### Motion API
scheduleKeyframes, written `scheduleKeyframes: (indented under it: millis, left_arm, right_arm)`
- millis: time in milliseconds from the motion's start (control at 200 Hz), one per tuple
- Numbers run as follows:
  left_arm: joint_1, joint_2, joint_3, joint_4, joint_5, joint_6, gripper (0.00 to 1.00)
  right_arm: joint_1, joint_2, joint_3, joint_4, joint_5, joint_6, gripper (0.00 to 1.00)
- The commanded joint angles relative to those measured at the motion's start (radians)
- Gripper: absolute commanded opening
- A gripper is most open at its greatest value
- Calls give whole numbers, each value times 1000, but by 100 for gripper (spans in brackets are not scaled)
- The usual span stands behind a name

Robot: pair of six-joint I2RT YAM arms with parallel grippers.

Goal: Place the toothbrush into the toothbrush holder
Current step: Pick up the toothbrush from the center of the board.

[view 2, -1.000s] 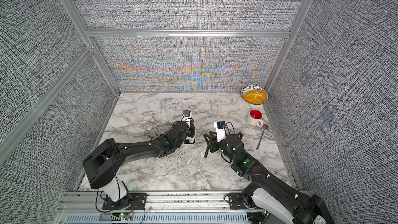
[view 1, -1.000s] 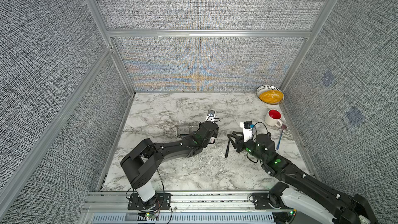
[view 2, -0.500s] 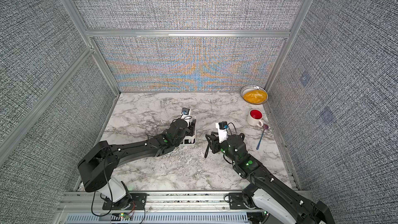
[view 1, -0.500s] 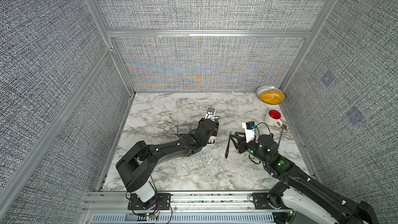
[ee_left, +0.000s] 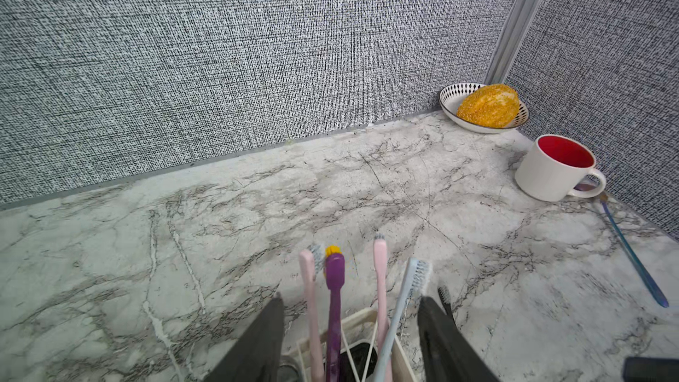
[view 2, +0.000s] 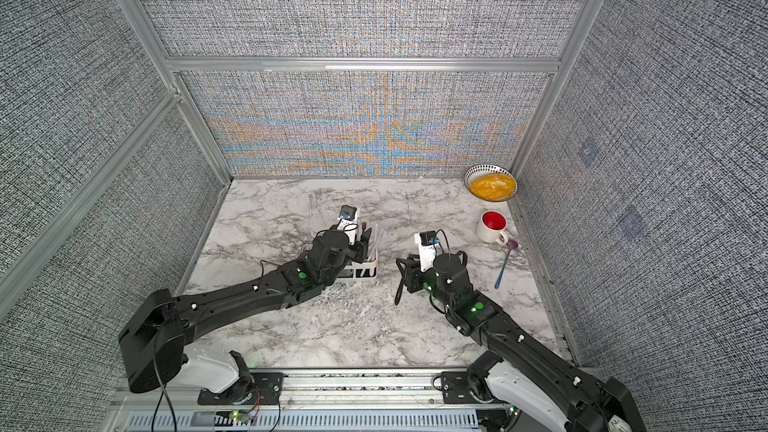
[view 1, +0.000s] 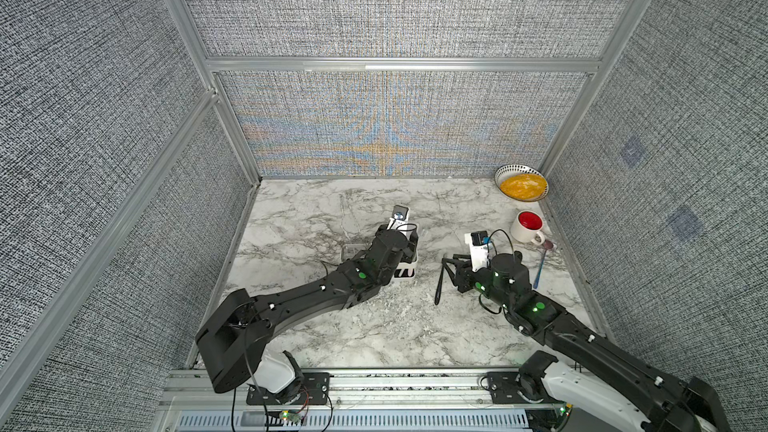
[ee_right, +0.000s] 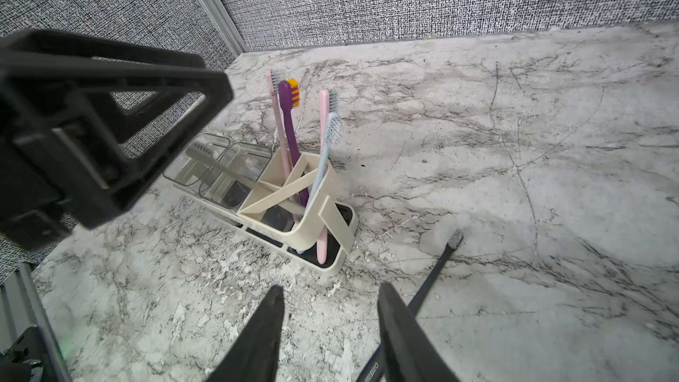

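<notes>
The white toothbrush holder (ee_right: 312,192) stands mid-table, in both top views (view 1: 409,272) (view 2: 368,268). Its end section holds two pink brushes, a purple brush (ee_left: 334,288) and a light blue brush (ee_left: 404,303); two clear cups (ee_right: 216,169) fill the rest. My left gripper (ee_left: 351,312) is open, its fingers (ee_left: 270,328) standing either side of those upright brushes without touching them. A black toothbrush (ee_right: 437,266) lies on the marble (view 1: 439,284) to the right of the holder. My right gripper (ee_right: 330,299) is open well above the table, and the black handle runs under one finger (ee_right: 395,317).
A white mug with a red inside (view 1: 527,227) and a patterned bowl of yellow food (view 1: 521,187) sit at the back right. A blue spoon (view 1: 540,265) lies by the right wall. Padded walls close in three sides of the marble top.
My left gripper's jaws have opened over the holder, and the left arm's elbow has swung slightly left. The right gripper and the black toothbrush have barely moved.
</notes>
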Motion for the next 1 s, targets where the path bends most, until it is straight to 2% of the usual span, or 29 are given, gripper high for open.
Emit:
scheduleKeyframes:
  millis: [0, 195, 385, 595, 881, 941, 996]
  left_arm:
    - [1, -49, -1, -40, -19, 13, 60]
    - [1, -152, 9, -147, -27, 4, 63]
    - [1, -231, 24, -312, -140, -7, 71]
    - [3, -327, -52, -349, -227, -31, 75]
    - [2, -377, -85, -376, -237, -22, 75]
    - [3, -375, -87, -375, -238, -20, 75]
    - [3, -374, -88, -374, -237, -19, 75]
  right_arm:
    - [0, 46, 25, -42, 11, 24, 45]
    - [-4, 233, 122, -166, 45, 84, 52]
    - [-18, 420, 213, -258, 53, 152, 55]
    - [-20, 614, 285, -356, 73, 195, 61]
    - [-17, 708, 277, -353, 65, 229, 60]
    - [-15, 730, 284, -362, 75, 223, 57]
    - [-8, 749, 287, -373, 91, 219, 51]
